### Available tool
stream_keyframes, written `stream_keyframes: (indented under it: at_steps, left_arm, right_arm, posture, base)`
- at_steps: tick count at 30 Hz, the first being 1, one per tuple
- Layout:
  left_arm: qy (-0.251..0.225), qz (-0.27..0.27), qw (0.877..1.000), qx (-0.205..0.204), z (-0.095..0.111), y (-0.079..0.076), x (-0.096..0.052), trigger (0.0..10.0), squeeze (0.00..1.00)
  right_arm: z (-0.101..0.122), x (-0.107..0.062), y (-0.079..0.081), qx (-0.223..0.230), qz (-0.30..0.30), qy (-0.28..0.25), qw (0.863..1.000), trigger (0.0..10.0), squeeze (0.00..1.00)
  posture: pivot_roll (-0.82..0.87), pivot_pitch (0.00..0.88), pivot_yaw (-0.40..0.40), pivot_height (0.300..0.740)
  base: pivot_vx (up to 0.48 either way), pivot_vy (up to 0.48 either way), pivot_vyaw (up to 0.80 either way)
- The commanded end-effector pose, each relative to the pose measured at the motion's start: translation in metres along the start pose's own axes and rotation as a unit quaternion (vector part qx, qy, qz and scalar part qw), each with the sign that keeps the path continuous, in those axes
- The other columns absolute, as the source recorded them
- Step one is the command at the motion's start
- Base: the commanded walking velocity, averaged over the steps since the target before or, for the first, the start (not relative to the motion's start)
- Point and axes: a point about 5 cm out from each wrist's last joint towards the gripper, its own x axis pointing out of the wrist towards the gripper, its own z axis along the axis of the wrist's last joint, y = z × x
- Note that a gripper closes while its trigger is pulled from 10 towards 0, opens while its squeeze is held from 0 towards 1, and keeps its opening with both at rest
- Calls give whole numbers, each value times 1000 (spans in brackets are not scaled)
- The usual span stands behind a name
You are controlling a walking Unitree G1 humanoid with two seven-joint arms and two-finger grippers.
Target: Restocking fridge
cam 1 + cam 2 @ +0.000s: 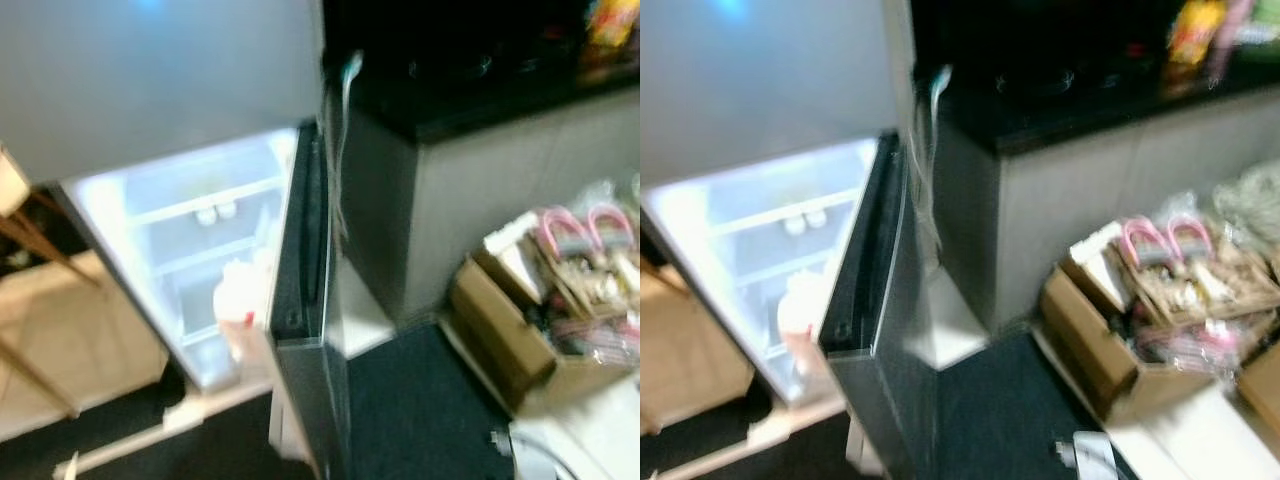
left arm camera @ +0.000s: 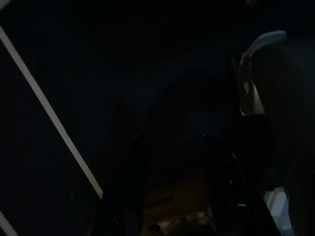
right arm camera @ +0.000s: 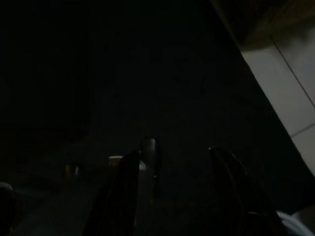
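Note:
The fridge (image 1: 160,70) stands at the left, grey-fronted, its lower compartment (image 1: 200,230) open and lit, with white shelves inside. Its dark door (image 1: 305,300) hangs open edge-on toward me. Low in the compartment, near the door edge, sits a white plastic bag with a reddish patch; the picture is blurred. Two small pale things (image 1: 215,212) rest on a shelf. The wrist views are very dark. My left gripper (image 2: 172,142) and right gripper (image 3: 173,151) hang low over dark floor, both open with nothing between the fingers.
A dark counter (image 1: 480,70) on a grey cabinet (image 1: 470,200) stands right of the fridge. A cardboard box (image 1: 505,335) full of clutter with pink handles (image 1: 585,225) sits on the floor at right. Wooden legs (image 1: 30,250) stand at left. A dark mat (image 1: 415,410) covers the floor.

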Motion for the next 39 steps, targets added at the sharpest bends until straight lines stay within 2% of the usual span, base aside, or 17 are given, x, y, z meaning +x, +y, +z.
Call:
stream_keyframes:
  at_steps: [1,7,10,11,12,16,17,18,19,20,22,25,27,30,35,37,39]
  left_arm:
    - [2,4,1000,0,-2,4,-1,10000,0]
    - [-1,2,1000,2,-2,4,-1,10000,0]
    - [-13,0,1000,2,6,6,1,10000,0]
    - [-41,1,999,4,35,15,5,10000,0]
    - [-62,2,998,9,57,22,6,10000,0]
    - [-75,6,997,13,75,31,6,10000,0]
    - [-67,11,998,15,70,33,6,10000,0]
    - [-62,14,998,18,68,34,6,10000,0]
    - [-58,15,998,19,65,35,6,10000,0]
    - [-58,15,998,19,65,35,6,10000,0]
    - [-43,18,999,17,53,34,5,10000,0]
    - [-34,18,999,15,48,33,5,10000,0]
    - [-18,21,1000,9,40,30,5,10000,0]
    - [-15,22,1000,9,39,29,5,10000,0]
    - [26,16,999,22,20,-1,6,10000,0]
    - [30,13,999,24,17,-7,5,10000,0]
    - [38,7,999,24,10,-22,4,10000,0]
  right_arm:
    - [4,1,3,-2,5,-6,1000,10000,0]
    - [16,2,4,-5,6,-28,1000,10000,0]
    - [33,4,13,-6,33,-57,998,10000,0]
    - [42,5,20,-9,52,-74,996,3922,0]
    - [51,5,25,-12,68,-86,994,0,0]
    - [71,5,38,-24,103,-110,988,0,0]
    - [85,5,50,-48,126,-122,983,2353,0]
    - [91,5,57,-63,141,-124,980,10000,0]
    - [96,4,66,-79,164,-124,975,10000,0]
    - [96,4,66,-79,164,-124,975,10000,0]
    - [109,0,92,-146,228,-120,955,10000,0]
    - [116,-2,103,-171,253,-120,944,10000,0]
    - [134,-9,121,-202,286,-135,927,10000,0]
    - [137,-10,123,-206,289,-137,925,10000,0]
    - [155,-19,143,-258,321,-143,900,10000,0]
    - [157,-20,145,-264,325,-143,897,10000,0]
    - [162,-25,156,-293,344,-141,881,10000,0]
  posture:
    - [-100,76,99,726]
    - [-101,77,100,726]
    - [-103,79,104,726]
    - [-103,82,105,726]
    - [-102,82,104,726]
    - [-99,84,102,726]
    - [-97,85,100,726]
    - [-95,86,96,726]
    - [-95,86,96,726]
    - [-95,86,96,726]
    - [-91,87,89,726]
    - [-91,87,89,726]
    - [-86,88,82,726]
    - [-86,88,82,726]
    - [-84,87,76,726]
    - [-84,90,72,726]
    - [-84,90,72,726]
  base:
    - [0,0,0]
    - [0,0,0]
    - [0,0,0]
    - [0,0,0]
    - [0,0,0]
    - [0,0,0]
    - [0,0,0]
    - [0,0,0]
    - [0,0,0]
    - [0,0,0]
    - [0,0,0]
    - [0,0,0]
    - [0,0,0]
    - [0,0,0]
    - [0,0,0]
    - [0,0,0]
    - [0,0,0]
